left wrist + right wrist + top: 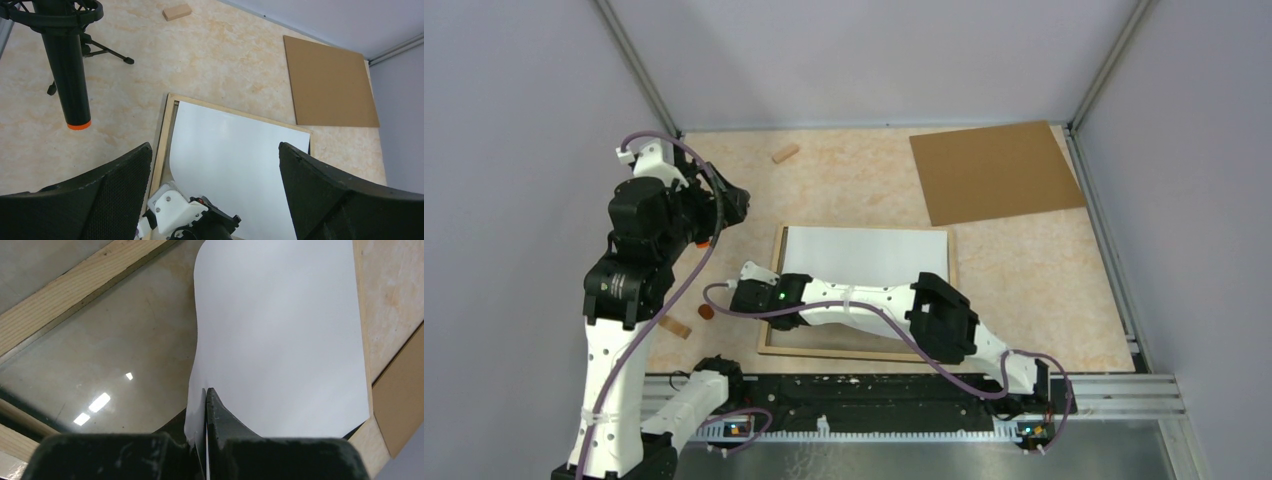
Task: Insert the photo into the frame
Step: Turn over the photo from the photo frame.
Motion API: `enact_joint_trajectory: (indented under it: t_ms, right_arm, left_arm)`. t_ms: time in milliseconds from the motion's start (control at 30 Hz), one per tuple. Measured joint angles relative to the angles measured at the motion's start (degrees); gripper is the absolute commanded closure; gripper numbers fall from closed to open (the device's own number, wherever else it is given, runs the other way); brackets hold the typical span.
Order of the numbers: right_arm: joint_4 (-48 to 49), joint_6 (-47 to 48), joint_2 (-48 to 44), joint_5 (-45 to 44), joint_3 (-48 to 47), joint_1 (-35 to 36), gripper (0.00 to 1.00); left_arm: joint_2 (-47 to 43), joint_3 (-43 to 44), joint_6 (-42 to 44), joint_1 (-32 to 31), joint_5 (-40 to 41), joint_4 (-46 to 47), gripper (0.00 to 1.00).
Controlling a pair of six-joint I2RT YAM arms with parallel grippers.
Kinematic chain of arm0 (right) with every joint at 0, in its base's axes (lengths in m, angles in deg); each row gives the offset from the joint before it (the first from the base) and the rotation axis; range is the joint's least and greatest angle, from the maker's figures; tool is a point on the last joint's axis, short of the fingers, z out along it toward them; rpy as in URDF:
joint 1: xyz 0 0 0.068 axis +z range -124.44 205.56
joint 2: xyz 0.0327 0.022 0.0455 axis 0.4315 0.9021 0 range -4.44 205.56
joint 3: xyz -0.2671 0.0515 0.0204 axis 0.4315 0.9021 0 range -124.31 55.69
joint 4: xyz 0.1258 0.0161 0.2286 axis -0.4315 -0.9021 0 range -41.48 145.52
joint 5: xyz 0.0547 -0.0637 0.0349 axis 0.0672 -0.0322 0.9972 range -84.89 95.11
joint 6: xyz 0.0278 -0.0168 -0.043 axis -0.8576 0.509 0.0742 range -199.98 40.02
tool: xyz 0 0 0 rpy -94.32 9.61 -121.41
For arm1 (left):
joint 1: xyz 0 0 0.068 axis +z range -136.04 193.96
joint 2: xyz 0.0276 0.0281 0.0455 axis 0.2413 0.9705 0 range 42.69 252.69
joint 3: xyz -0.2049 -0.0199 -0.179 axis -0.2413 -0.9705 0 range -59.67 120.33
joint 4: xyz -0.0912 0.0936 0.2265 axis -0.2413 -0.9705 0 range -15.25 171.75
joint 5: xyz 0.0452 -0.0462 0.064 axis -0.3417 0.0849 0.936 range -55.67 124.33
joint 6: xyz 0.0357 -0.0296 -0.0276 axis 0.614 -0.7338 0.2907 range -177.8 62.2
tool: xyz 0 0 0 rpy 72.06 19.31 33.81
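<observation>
**Photo being seated in the frame, white side up.**
Top: right claw [754,287] reaches across the frame [854,352], and the photo [864,255] spreads away from it inside the rails. The left claw [729,205] hangs off to the side.
Left wrist: left claw wide and empty, photo below it.
Right wrist: right claw pinched on the photo's near edge, which bows above the glass [100,350]. The next move, I judge, is to lower, flatten and release.

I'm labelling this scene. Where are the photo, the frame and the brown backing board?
the photo [864,252]: top view, middle of its white face.
the frame [162,145]: left wrist view, pale wooden side rail.
the brown backing board [994,172]: top view, its centre.
</observation>
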Motion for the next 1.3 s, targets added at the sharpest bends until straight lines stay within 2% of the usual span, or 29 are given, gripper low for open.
enact_joint_trajectory:
  t_ms: [733, 1300]
  right_arm:
    - [-0.44, -1.44, 0.00, 0.79, 0.63, 0.70, 1.00]
    - [5.68, 0.63, -0.04, -1.62, 8.02, -0.68, 1.00]
  left_arm:
    - [0.37, 0.00, 0.04, -0.17, -0.04, 0.02, 0.01]
    - [1.14, 0.00, 0.02, -0.39, -1.53, 0.04, 0.02]
